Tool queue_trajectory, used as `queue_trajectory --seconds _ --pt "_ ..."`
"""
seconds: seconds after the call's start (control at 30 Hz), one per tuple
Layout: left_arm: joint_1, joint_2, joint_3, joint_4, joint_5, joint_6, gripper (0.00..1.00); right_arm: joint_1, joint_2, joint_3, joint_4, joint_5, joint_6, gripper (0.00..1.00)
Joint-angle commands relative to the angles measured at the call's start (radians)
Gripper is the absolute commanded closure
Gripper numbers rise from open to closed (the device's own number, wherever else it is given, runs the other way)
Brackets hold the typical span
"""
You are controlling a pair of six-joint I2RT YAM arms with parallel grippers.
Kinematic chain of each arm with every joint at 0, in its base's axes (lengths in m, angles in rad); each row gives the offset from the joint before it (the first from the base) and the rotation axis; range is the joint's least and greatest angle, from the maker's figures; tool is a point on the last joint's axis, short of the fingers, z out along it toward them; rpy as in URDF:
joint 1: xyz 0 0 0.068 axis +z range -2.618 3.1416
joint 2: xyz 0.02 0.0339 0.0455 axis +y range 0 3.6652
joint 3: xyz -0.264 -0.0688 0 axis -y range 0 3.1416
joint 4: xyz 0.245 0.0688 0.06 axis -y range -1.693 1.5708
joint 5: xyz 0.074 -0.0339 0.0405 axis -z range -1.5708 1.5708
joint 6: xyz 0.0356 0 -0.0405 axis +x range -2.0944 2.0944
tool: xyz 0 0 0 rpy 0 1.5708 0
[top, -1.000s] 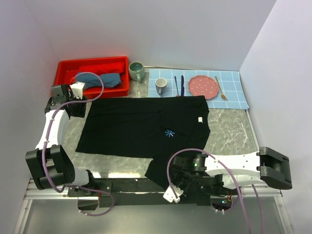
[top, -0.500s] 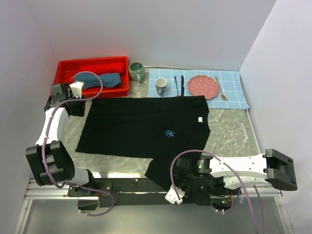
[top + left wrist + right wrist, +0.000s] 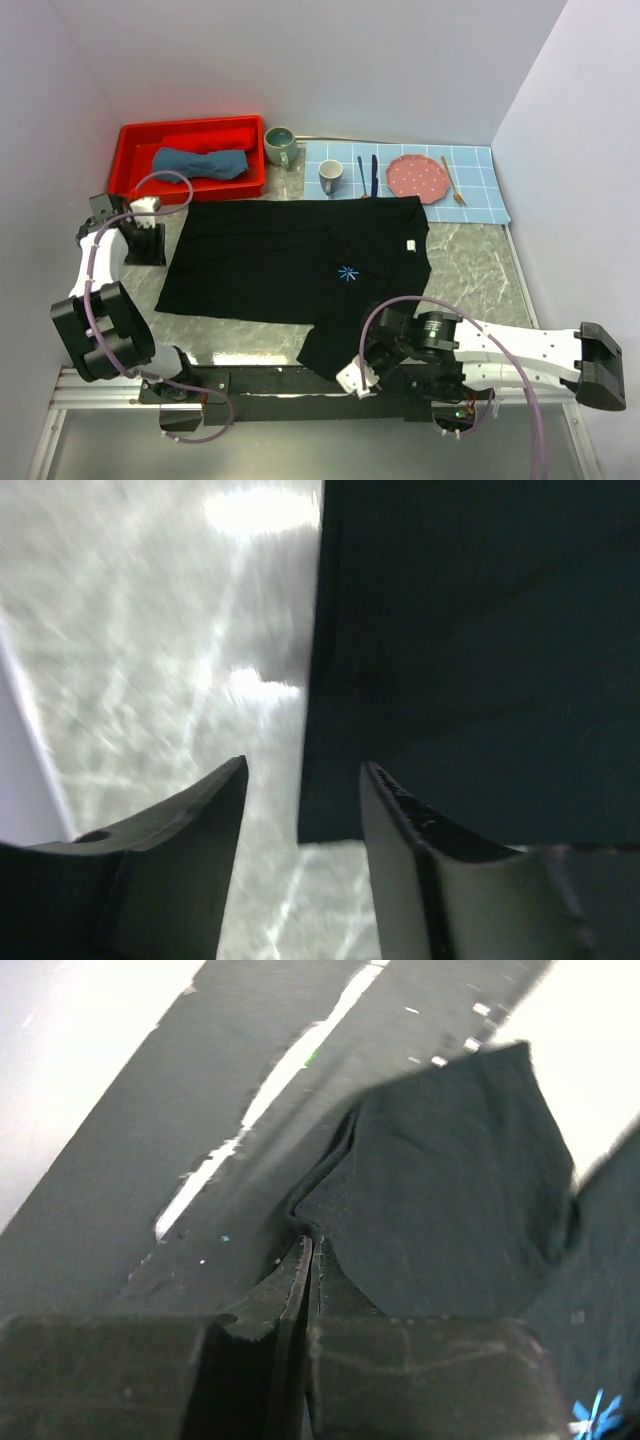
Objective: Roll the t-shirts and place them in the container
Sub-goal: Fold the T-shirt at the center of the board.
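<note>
Jaws of the left gripper (image 3: 303,770) were held apart with a moderate gap, and nothing was clamped between them. They were positioned low over the table (image 3: 470,265) at the left edge of the black t-shirt (image 3: 290,260), whose corner was seen beneath the gap in the wrist view. Behind that gripper, the slate-blue t-shirt (image 3: 200,163) was found rolled inside the red tray (image 3: 190,131) at the far left of the table. A green mug (image 3: 279,146) was placed just beside the tray. The black t-shirt was spread flat across the middle of the table, with its light-blue starburst logo (image 3: 347,272) facing up and one sleeve extended toward the near edge. Jaws of the right gripper (image 3: 308,1245) were pressed fully together on the bunched edge of that sleeve. At the far right, a blue-checked placemat (image 3: 480,190) was laid, on which a white mug (image 3: 330,177), cutlery and a pink plate (image 3: 417,177) were set.
</note>
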Motion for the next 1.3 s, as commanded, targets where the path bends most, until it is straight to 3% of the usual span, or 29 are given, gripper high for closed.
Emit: queue_trajectory --seconds 0.0,0.13,0.43,0.7,0.9,1.27 --pt "0.057 0.071 0.011 -0.104 0.105 0.063 0.50 -0.014 -0.046 0.031 0.035 0.087 0.213 1.00" --pt "0.132 0.163 0.031 -0.156 0.158 0.121 0.54 -0.152 -0.060 0.025 0.064 0.055 0.275 1.00" --pt "0.237 0.248 -0.006 -0.222 0.143 0.257 0.52 -0.292 -0.034 0.036 0.170 0.002 0.386 1.00" --pt "0.245 0.298 -0.006 -0.239 0.189 0.216 0.52 -0.362 0.081 0.086 0.184 -0.028 0.401 1.00" --pt "0.245 0.323 -0.007 -0.254 0.185 0.231 0.57 -0.416 0.159 0.132 0.136 -0.057 0.355 1.00" --pt "0.246 0.275 -0.042 -0.287 0.145 0.283 0.60 -0.436 0.156 0.136 0.130 -0.057 0.353 1.00"
